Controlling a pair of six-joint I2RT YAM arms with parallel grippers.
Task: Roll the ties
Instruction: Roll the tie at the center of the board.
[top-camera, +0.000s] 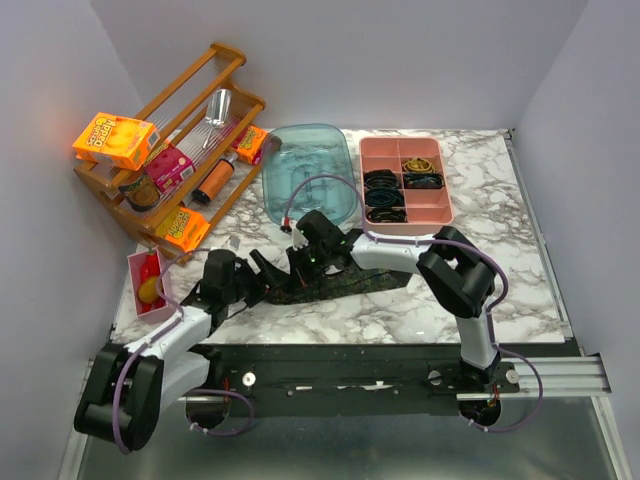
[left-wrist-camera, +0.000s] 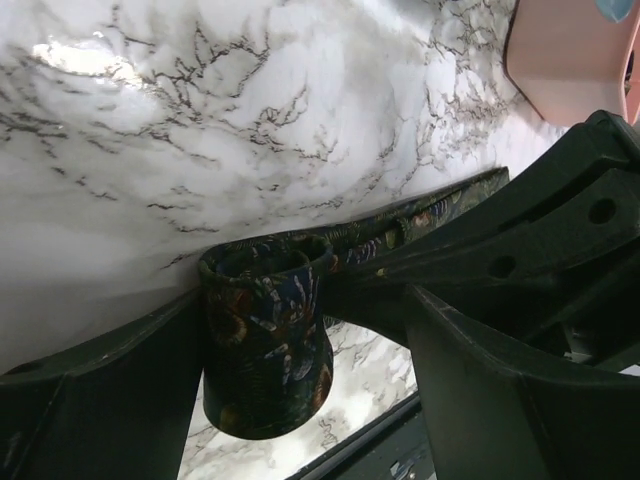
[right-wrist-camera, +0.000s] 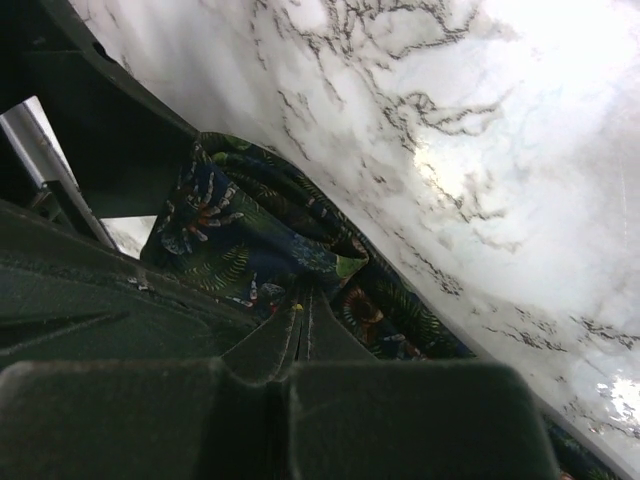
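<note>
Plainly, the left gripper (top-camera: 268, 280) stood wide open, its two fingers (left-wrist-camera: 100, 400) set either side of the rolled end of the tie (left-wrist-camera: 265, 340). The roll sat upright like a short tube between them. It lay hard against one finger, and a strip of marble table (left-wrist-camera: 200, 120) showed before the other. No squeeze on it that I could see.

Right gripper (right-wrist-camera: 300, 315) was closed tight, fingertips together, nipping the dark leafy fabric at the mouth of the roll. Cloth bunched and looped just beyond those tips. The unrolled length of the tie ran flat on the marble, away from the right fingers and back under that arm's wrist.

Both sets of fingers met at the same rolled end. The right tips reached in from the side, across the gap between the left fingers.
</note>
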